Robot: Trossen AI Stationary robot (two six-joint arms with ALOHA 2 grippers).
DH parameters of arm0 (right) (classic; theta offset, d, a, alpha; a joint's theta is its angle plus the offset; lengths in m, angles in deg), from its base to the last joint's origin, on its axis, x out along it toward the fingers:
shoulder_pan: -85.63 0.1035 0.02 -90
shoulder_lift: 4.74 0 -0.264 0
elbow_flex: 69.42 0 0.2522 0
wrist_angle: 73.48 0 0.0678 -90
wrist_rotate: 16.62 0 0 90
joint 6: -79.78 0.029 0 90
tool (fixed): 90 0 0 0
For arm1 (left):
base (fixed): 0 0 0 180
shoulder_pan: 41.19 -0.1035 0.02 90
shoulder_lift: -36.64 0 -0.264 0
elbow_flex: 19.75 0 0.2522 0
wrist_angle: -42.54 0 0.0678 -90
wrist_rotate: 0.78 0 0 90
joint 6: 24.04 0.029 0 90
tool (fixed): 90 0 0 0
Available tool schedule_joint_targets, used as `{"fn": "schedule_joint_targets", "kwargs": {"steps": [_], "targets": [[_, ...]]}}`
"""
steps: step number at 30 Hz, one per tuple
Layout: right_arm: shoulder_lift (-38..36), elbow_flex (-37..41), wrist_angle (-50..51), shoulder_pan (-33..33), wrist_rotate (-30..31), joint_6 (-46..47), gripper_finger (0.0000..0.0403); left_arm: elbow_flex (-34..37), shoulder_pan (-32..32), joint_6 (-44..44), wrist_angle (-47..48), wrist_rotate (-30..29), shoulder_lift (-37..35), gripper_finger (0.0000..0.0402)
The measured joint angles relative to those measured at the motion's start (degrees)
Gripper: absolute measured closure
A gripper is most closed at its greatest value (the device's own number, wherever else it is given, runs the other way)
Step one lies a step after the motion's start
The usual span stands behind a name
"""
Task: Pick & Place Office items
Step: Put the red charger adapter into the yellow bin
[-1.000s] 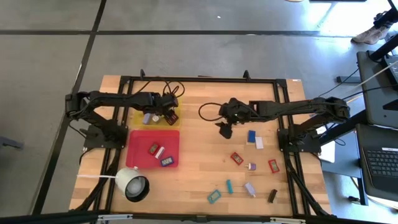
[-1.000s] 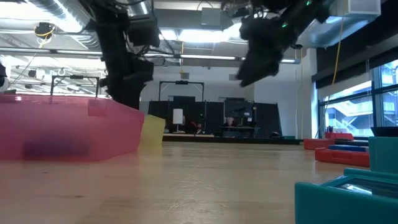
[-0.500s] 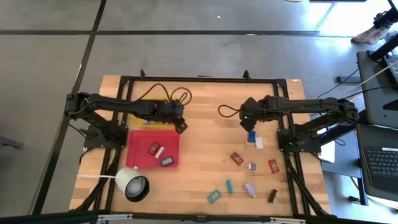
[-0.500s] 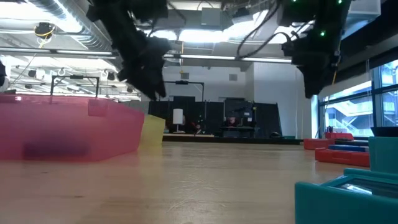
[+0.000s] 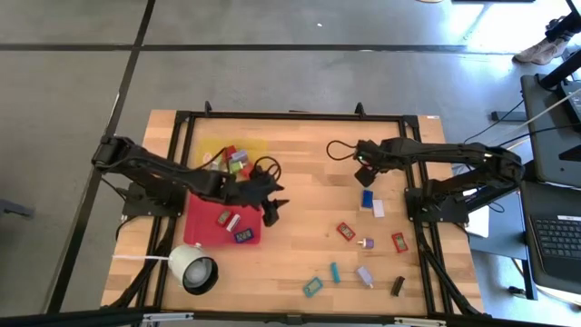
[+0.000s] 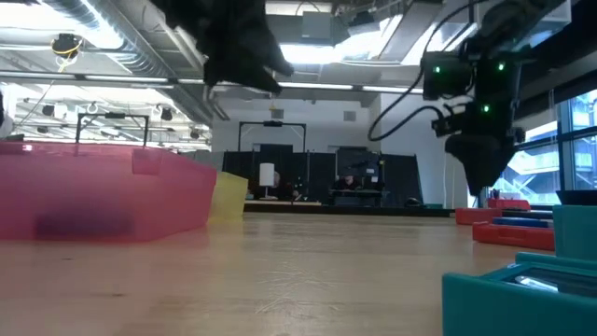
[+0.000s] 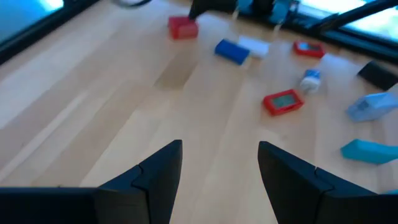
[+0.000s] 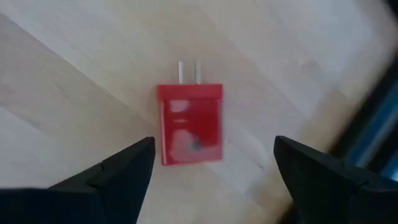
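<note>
Red clip (image 8: 189, 124) lying flat on the bare wood, two prongs showing, directly under the right gripper (image 8: 211, 165), whose fingers are standing spread wide, touching nothing. More office items (image 5: 363, 245) lying scattered across the table's (image 5: 309, 173) right half (blue, teal, red, black). Left gripper (image 5: 270, 211) hovering beside the red tray's (image 5: 201, 227) corner, fingers parted, carrying nothing.

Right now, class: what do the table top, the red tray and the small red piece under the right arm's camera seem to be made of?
Table top: wood, pale with visible grain and a light sheen. Red tray: probably plastic; in the low view its wall looks translucent pink. Small red piece: likely smooth plastic, with two thin pale prongs, perhaps metal.
</note>
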State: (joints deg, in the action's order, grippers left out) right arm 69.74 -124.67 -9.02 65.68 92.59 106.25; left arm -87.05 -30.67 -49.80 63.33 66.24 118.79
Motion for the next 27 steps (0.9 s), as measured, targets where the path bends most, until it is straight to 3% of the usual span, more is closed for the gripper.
{"fn": "schedule_joint_targets", "kwargs": {"steps": [4,17,22,27], "targets": [[0.00,3.59,-6.55,-3.57,-4.50,-3.19,0.0069,0.00,3.26,-0.01,-2.77,-3.12,0.00,0.0194],[0.02,10.49,-16.59,-6.79,-6.31,-4.81,0.0073,-0.02,10.10,1.40,-9.23,-12.39,0.02,0.0194],[0.02,11.65,-18.80,-6.77,-9.55,-5.12,0.0107,-0.02,10.80,1.14,-9.25,-15.11,0.02,0.0194],[-0.10,13.47,-22.18,-6.79,-12.80,-6.08,0.0168,-0.02,10.87,1.07,-9.70,-15.07,0.02,0.0194]]}}
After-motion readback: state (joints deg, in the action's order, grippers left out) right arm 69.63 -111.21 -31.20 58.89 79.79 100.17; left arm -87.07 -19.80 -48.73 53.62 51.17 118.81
